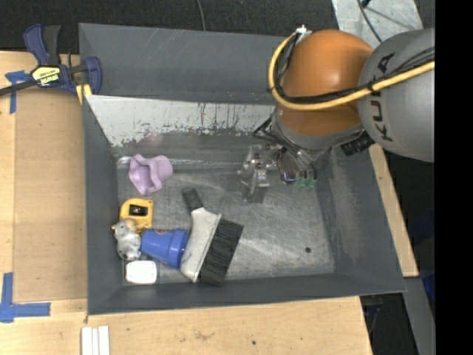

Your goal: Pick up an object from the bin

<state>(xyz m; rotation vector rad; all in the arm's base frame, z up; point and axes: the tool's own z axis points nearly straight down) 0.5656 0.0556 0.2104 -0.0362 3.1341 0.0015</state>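
The end effector (pixel 257 174) hangs low over bare floor in the upper middle of the grey metal bin (pixel 295 228), just below the back wall. Whether it is open or closed cannot be told from this angle. Above it, the arm's orange cover (pixel 325 72) fills the upper right of the frame.

All the loose things lie toward the lower left of the bin, apart from the end effector. Nearest is a white-backed brush with black bristles (pixel 211 244), with a short dark handle at its upper end. Left of the brush lie a blue cup (pixel 167 247) on its side, a white block (pixel 140 272), a yellow tape measure (pixel 137 212) and a crumpled purple piece (pixel 150 172).
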